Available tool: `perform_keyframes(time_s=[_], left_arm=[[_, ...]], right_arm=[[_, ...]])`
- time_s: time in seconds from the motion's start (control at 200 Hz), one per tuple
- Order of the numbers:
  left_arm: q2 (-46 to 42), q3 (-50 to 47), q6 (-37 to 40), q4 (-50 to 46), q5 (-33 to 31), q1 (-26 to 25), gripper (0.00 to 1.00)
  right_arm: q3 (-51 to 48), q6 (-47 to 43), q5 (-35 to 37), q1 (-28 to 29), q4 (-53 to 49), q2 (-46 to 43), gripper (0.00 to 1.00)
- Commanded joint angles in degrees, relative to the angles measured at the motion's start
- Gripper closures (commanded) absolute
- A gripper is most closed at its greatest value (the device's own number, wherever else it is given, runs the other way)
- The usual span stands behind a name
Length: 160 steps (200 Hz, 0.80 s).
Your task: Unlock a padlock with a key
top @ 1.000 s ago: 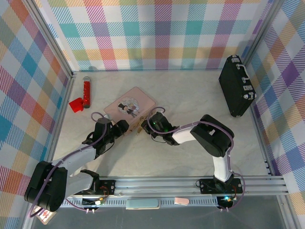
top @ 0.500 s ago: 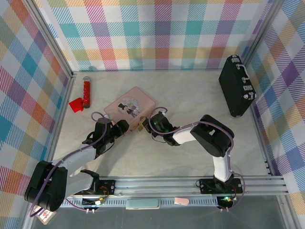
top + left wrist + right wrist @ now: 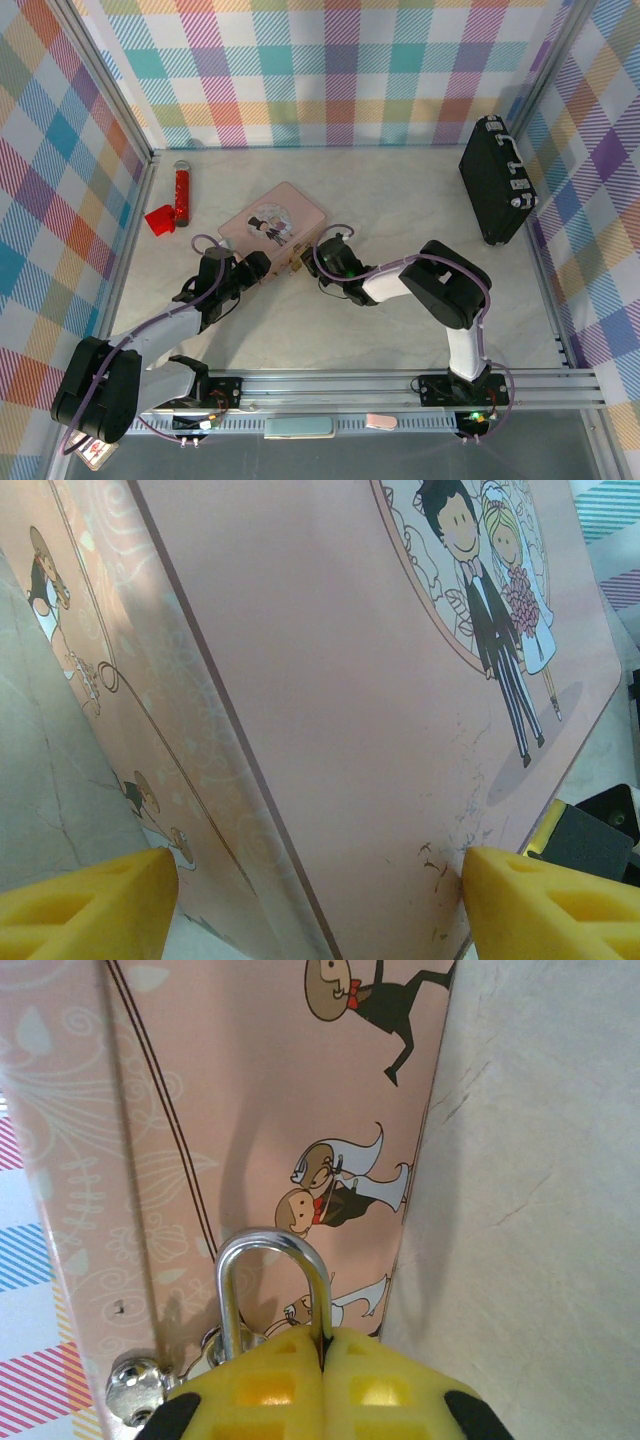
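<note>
The padlock [image 3: 228, 1295] hangs at the pink box's [image 3: 272, 220] near side wall [image 3: 280, 1080]. Its silvery shackle arches up past my right gripper's yellow pads, which cover its body. My right gripper [image 3: 322, 1345] is shut, and the shackle's right leg runs down into the seam between the pads. In the top view a brass bit of the padlock [image 3: 297, 266] shows just left of the right gripper [image 3: 316, 262]. My left gripper [image 3: 315, 905] straddles the pink box's [image 3: 330, 680] near corner with both pads against it, at the box's front [image 3: 258, 266]. The key is hidden.
A silvery hasp [image 3: 130, 1392] sits on the box wall beside the shackle. A red tube [image 3: 182, 190] and a red scrap [image 3: 160, 220] lie at the far left. A black case [image 3: 497, 180] stands at the far right. Checked walls close three sides.
My right wrist has turned slightly and edged a little towards the box's corner. The left arm and the pink box have stayed put.
</note>
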Motion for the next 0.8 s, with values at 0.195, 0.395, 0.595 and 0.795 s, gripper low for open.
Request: perform_keyframes(time_s=[0.195, 0.395, 0.595, 0.795], left_arm=[[-0.26, -0.87, -0.1, -2.72, -1.75, -0.5, 0.27], [-0.78, -1.06, -0.36, -3.18, -1.92, -0.51, 0.28], [-3.0, -0.89, -0.22, -5.0, -2.68, -0.44, 0.28], [-4.17, -0.89, -0.1, -5.74, -2.93, -0.46, 0.27]], right_arm=[[-1.66, -0.26, 0.99, -1.14, -0.64, -1.26, 1.0], [-2.45, -0.57, 1.07, -1.84, -0.85, -2.28, 1.0], [-3.37, -1.6, 1.69, -2.06, -1.79, -3.72, 1.0], [-3.55, -1.99, 1.31, -2.23, -2.15, -3.93, 1.0]])
